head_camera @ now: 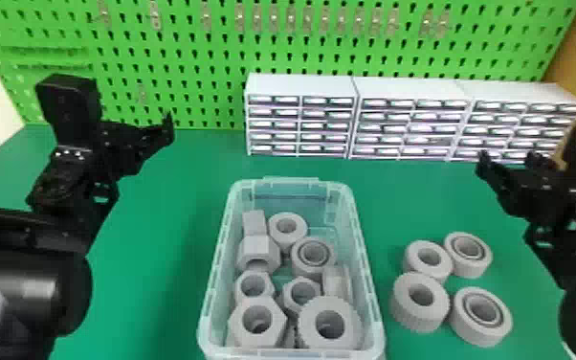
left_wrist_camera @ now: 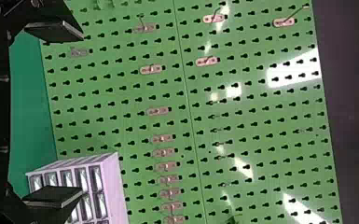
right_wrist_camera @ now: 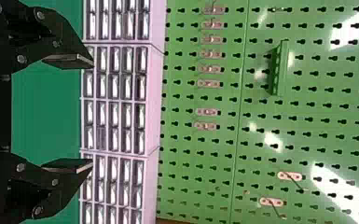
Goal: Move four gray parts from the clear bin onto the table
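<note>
Left and right jaws hang released, well outside the clear bin [head_camera: 370, 286], four gray parts [head_camera: 418, 320] near its right edge.

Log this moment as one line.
table: four gray rings | clear bin: gray hex nuts, more rings | left tool: open, empty | right tool: open, empty

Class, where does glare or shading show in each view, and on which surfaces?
Head view: bright reflections on the white drawer cabinets, soft shading on the green table left of the clear plastic bin; left wrist view: white glare patches on the green perforated pegboard; right wrist view: similar patches there.
</note>
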